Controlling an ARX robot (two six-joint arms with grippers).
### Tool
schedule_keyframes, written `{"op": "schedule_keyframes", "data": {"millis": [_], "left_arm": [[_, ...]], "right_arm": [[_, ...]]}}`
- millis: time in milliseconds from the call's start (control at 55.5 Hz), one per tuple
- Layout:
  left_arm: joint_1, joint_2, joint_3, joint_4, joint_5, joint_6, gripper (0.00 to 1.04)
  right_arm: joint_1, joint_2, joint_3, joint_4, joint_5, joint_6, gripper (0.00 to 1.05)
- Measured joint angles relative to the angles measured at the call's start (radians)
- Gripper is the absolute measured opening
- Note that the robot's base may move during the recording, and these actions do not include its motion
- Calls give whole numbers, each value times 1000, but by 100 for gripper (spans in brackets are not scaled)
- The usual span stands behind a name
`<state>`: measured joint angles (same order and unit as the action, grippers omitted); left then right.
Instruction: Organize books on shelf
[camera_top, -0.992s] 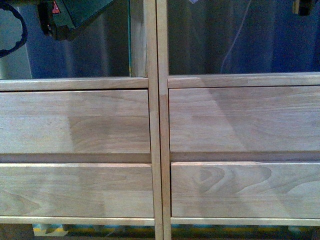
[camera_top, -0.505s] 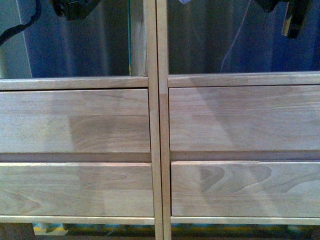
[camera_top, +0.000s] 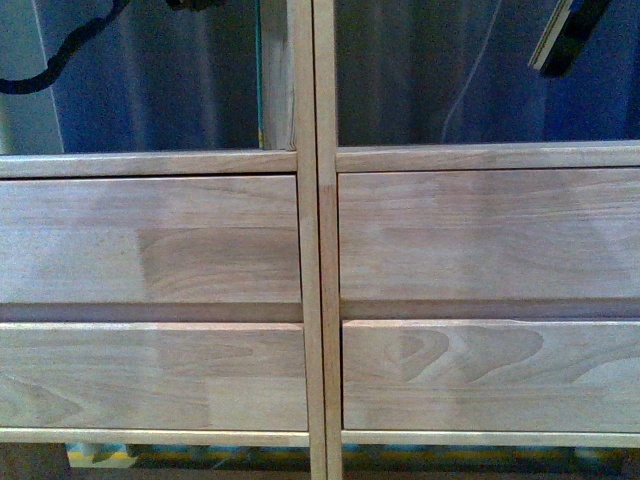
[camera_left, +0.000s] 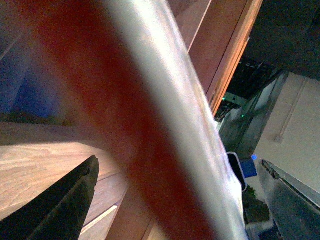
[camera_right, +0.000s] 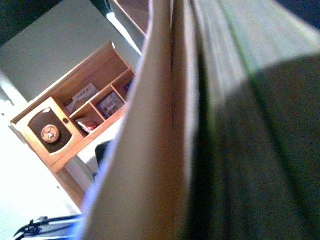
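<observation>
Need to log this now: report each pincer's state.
Left pincer: cannot tell; the book blocks its camera.
Right pincer: cannot tell; the book fills its camera too.

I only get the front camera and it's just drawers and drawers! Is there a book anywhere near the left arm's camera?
Observer: Yes. In the left wrist view a red-and-white book edge runs right across the picture, blurred and very close to the lens.
Child: Is it held tight?
Observer: I cannot tell. One dark gripper finger shows on each side of it, and it is too blurred to see whether they touch.
Child: And the right wrist camera?
Observer: Close-up page edges fill most of it. Far behind them stands a small wooden cabinet with open cubbies.
</observation>
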<state>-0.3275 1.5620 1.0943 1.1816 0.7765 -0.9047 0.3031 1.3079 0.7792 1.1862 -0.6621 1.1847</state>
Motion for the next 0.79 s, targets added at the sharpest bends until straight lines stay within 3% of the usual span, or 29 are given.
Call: {"op": "schedule_keyframes", "data": {"millis": [433, 595, 667, 793], "left_arm": [[-3, -9, -7, 72, -19, -68, 38], [3, -30, -32, 119, -29, -120, 14], [8, -40, -39, 137, -30, -139, 8], [34, -63, -49, 166, -52, -173, 7]], "right_arm": [[6, 0, -24, 55, -9, 19, 8], [2, -1, -33, 89, -29, 40, 33], [-3, -1, -38, 92, -31, 49, 42], [-19, -9, -51, 113, -42, 65, 57]]}}
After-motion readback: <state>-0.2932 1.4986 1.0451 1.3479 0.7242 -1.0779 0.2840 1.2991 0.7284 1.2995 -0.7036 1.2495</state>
